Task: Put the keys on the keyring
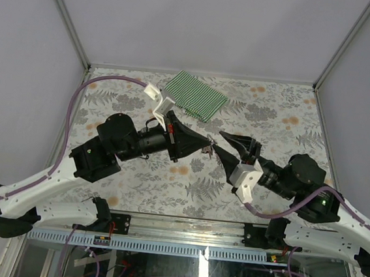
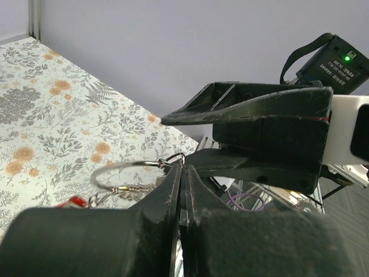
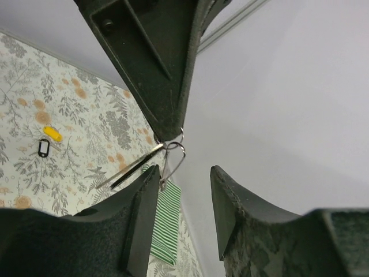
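Light is bright, even and diffuse in all three views and falls from above. In the top view the arms lay only soft, faint shadows on the desk (image 1: 265, 185), and the pale walls (image 1: 23, 44) show no hot spots. That view bends slightly at its edges, the frame posts (image 1: 64, 15) leaning outward, and a bright reflected streak (image 1: 203, 274) sits below the desk's near edge. In the left wrist view the floral desk is sharp, while the dark fingers of the left pincer (image 2: 182, 173) fill the bottom as a soft blur. There the keyring (image 2: 134, 188) wire catches small glints and a green lamp (image 2: 347, 57) glows. In the right wrist view the fingers of the right pincer (image 3: 183, 173) are near-black and grainy against a bright, washed-out wall (image 3: 288, 86).
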{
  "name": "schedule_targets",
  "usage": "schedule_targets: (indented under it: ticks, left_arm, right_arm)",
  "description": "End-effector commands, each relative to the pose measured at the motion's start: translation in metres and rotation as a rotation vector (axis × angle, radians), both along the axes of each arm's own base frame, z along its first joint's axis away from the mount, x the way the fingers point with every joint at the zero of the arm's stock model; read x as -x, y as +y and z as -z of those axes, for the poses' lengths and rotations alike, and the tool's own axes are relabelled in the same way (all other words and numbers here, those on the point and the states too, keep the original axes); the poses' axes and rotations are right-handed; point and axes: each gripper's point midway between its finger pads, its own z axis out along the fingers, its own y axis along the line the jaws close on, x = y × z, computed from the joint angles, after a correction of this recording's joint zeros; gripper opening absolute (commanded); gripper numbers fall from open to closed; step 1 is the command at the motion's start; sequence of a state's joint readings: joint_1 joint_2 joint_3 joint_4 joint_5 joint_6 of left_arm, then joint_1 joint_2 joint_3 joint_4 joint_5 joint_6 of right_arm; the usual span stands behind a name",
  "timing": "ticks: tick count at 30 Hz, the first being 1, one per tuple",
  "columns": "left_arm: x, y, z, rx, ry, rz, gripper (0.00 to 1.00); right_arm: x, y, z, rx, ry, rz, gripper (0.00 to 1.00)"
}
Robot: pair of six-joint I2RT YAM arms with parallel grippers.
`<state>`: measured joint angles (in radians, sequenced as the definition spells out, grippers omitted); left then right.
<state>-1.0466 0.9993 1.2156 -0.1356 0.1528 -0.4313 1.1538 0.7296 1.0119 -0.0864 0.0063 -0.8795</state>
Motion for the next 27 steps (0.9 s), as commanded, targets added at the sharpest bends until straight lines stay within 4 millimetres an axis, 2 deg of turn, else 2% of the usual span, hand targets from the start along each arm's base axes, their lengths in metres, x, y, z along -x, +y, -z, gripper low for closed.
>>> schedule_targets:
  ticks: [1,7,18,27]
  left_arm:
    - [0.003,0.009,-0.031,0.058,-0.064,-0.012,0.00]
    - [0.005,0.008,-0.031,0.059,-0.065,0.004,0.00]
    - [0.007,0.007,-0.027,0.033,-0.070,0.016,0.00]
    - [0.006,0.008,-0.024,-0.016,-0.089,0.014,0.00]
  right_arm:
    - [0.007,-0.014,-0.011,-0.082,0.040,-0.003,0.48]
    - [0.006,-0.014,0.004,-0.069,0.083,0.005,0.49]
    - [0.012,-0.014,0.013,-0.096,0.182,-0.018,0.48]
    - [0.025,-0.019,0.005,-0.109,0.273,-0.060,0.50]
